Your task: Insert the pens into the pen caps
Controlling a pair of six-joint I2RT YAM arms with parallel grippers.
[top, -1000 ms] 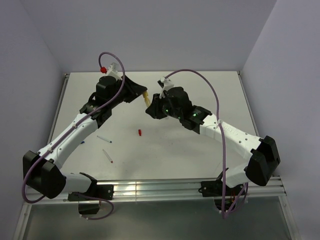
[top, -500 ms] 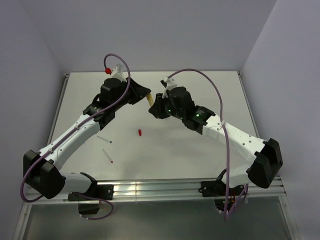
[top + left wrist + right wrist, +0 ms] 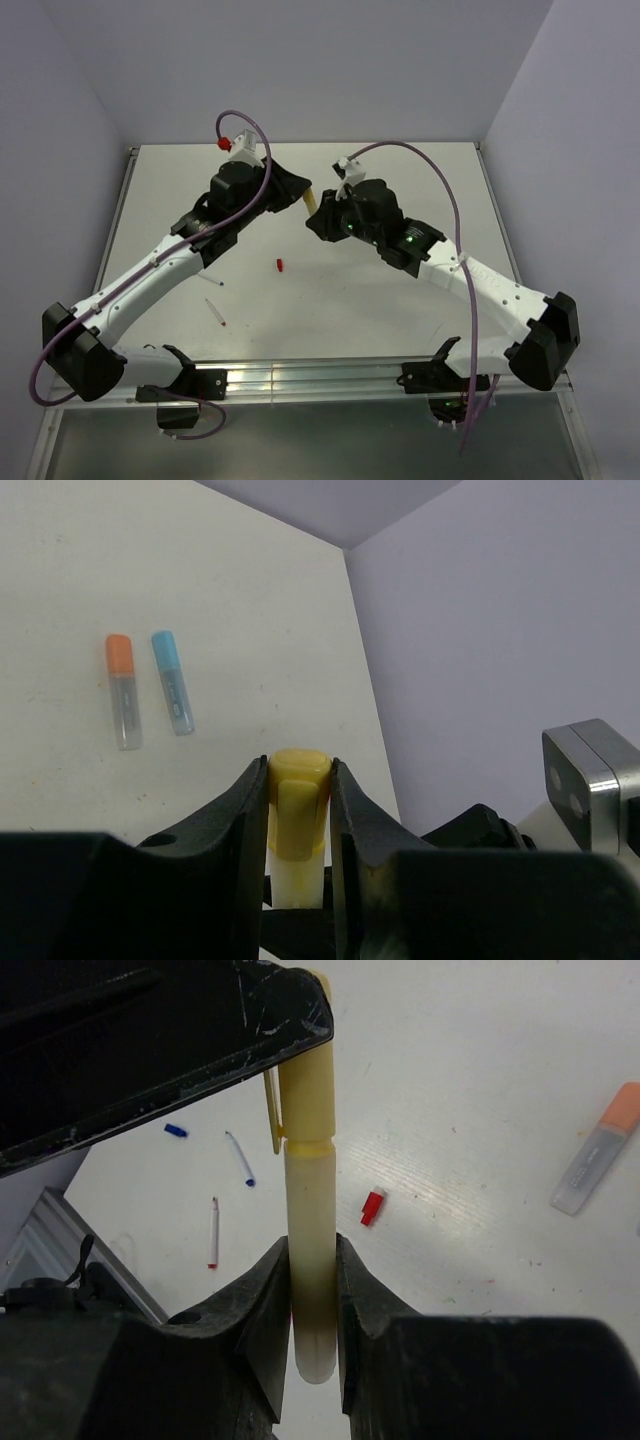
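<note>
The yellow marker (image 3: pixel 311 199) is held in the air between both grippers. My left gripper (image 3: pixel 299 790) is shut on its yellow cap (image 3: pixel 298 800), which sits on the pale body. My right gripper (image 3: pixel 313 1290) is shut on the pale body (image 3: pixel 312 1250); the cap (image 3: pixel 305 1090) points up into the left gripper's black fingers (image 3: pixel 170 1050). On the table lie a tiny red cap (image 3: pixel 372 1206), a dark-blue cap (image 3: pixel 176 1130), a blue-tipped thin pen (image 3: pixel 239 1159) and a red-tipped thin pen (image 3: pixel 213 1232). The red cap (image 3: pixel 279 265) and red-tipped pen (image 3: pixel 215 313) also show from above.
An orange marker (image 3: pixel 122 690) and a light-blue marker (image 3: pixel 172 680), both with caps on, lie side by side on the white table (image 3: pixel 250 610) near its middle. The orange one also shows in the right wrist view (image 3: pixel 598 1150). Purple-grey walls (image 3: pixel 300 70) close off the back and sides.
Both grippers have moved together to the right with the yellow marker held between them. The things lying on the table have not moved.
</note>
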